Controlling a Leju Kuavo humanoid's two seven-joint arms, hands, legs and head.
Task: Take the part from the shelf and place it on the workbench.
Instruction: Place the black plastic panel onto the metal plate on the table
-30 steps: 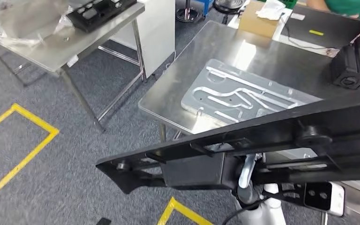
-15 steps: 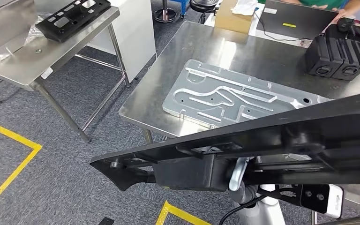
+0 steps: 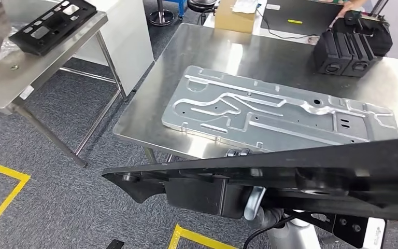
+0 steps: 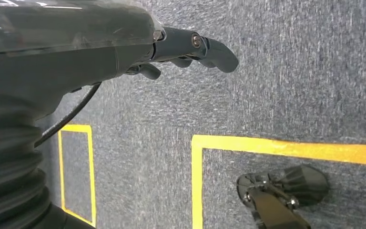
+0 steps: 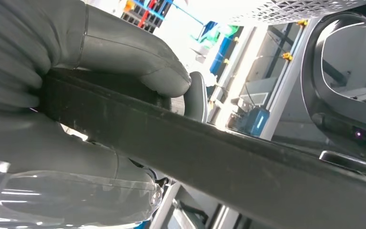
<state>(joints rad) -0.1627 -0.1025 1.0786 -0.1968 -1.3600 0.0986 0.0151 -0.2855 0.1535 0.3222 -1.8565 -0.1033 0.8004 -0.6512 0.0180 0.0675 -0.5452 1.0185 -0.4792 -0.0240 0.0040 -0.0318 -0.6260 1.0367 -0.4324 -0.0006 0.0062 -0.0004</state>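
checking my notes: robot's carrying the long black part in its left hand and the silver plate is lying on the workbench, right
Not quite: the right hand grips the long black part, as the right wrist view shows. The left hand hangs over the floor holding nothing, per the left wrist view. The silver plate does lie on the workbench.

Black part (image 3: 290,176) — right end cut off
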